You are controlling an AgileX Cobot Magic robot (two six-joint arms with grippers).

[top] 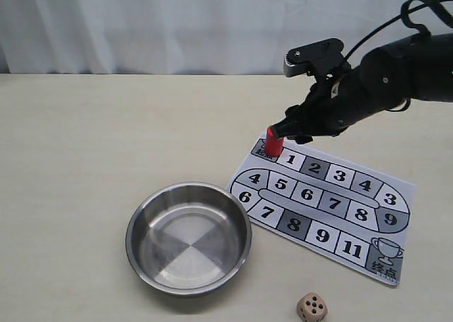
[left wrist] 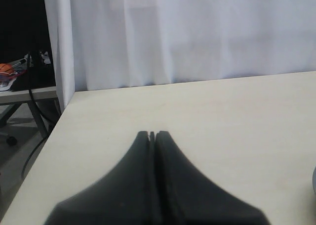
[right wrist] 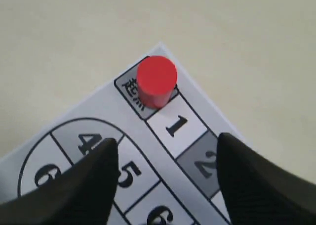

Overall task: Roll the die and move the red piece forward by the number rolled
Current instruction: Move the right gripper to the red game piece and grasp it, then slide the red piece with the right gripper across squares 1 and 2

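On the start square, at the board (right wrist: 98, 106) corner nearest the worktop's (top: 106, 138) far edge, the red piece (right wrist: 156, 79) is stood upright. The right claw (right wrist: 165, 142) is held spread wide close by it, with nothing pinched; the left claw (left wrist: 152, 135) is pressed together. The die (top: 311, 307) is seen by the near edge. The piece is judged light, rigid and smooth, easily toppled, so its round sides are best taken squarely, low down.

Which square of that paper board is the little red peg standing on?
The grey corner square with Chinese characters, next to the white 1 square. It alone carries the red piece.
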